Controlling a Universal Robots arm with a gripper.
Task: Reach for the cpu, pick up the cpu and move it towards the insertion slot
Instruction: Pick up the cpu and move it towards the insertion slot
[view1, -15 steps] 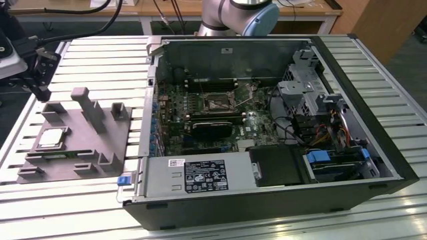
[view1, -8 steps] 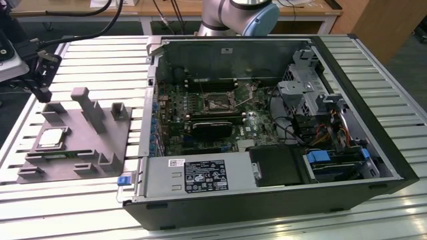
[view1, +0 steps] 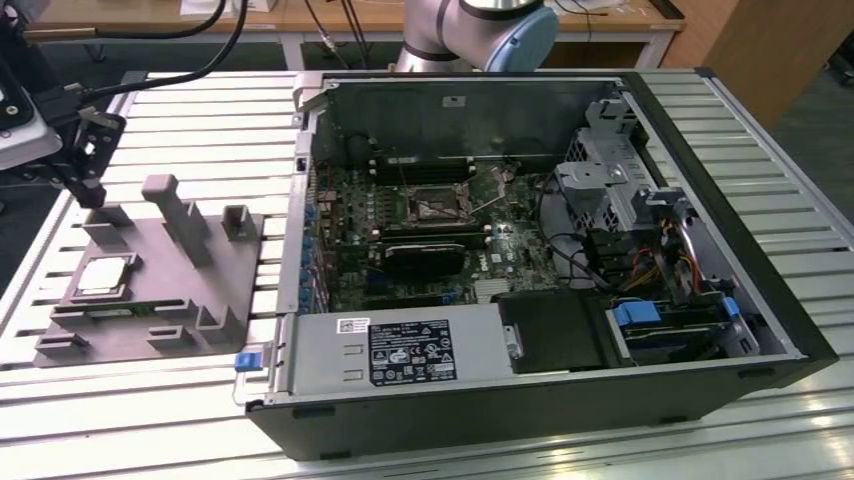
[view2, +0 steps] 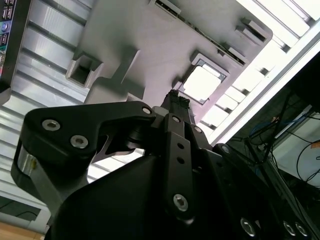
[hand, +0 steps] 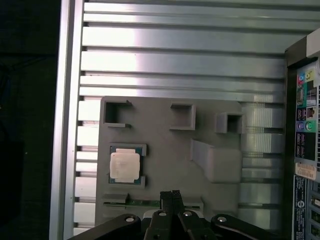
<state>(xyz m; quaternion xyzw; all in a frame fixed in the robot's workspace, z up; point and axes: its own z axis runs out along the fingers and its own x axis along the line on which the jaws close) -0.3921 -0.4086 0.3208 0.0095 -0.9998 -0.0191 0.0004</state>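
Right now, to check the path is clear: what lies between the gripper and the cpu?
In the first wrist view, between the gripper and the cpu lie bare grey fixture plate and the raised nest rim.

Robotics lab or workshop, slotted aluminium worktable (view1: 747, 130), opened desktop computer case (view1: 534, 410), grey fixture plate (view1: 234, 268), robot arm base (view1: 474, 35), wooden benches (view1: 354, 15) behind

You've got a grey fixture plate (view1: 167, 300) on the slatted table (view1: 767, 110) near the exterior view's left edge, just beside an open computer case (view1: 534, 410) housing a power supply (view1: 400, 350).
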